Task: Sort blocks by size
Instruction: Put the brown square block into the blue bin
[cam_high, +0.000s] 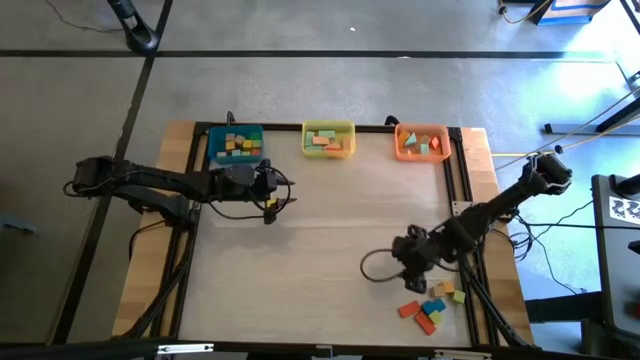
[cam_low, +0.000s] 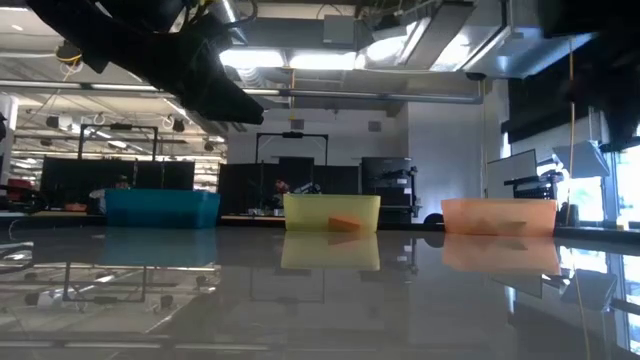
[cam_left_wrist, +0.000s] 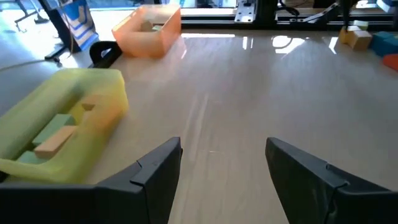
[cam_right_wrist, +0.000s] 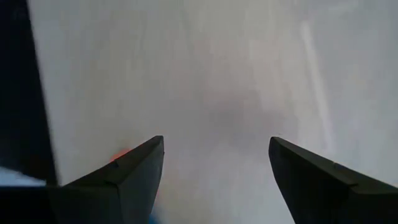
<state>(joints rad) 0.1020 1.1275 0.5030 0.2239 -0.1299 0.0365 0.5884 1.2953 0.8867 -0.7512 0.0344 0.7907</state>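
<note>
Several loose blocks (cam_high: 432, 306) in orange, red, blue, yellow and tan lie on the table near its front right corner. Other blocks lie in the blue bin (cam_high: 236, 144), the yellow bin (cam_high: 328, 139) and the orange bin (cam_high: 421, 142) along the far edge. My right gripper (cam_high: 412, 281) is open and empty, pointing down at the table just above and left of the loose blocks; an orange block edge (cam_right_wrist: 120, 154) shows beside one finger. My left gripper (cam_high: 275, 205) is open and empty, near the blue bin, with bare table between its fingers (cam_left_wrist: 221, 168).
A black frame (cam_high: 455, 185) runs around the work area. A dark cable loop (cam_high: 375, 266) sticks out from the left of my right gripper. Bare tabletop (cam_high: 330, 230) spreads across the middle.
</note>
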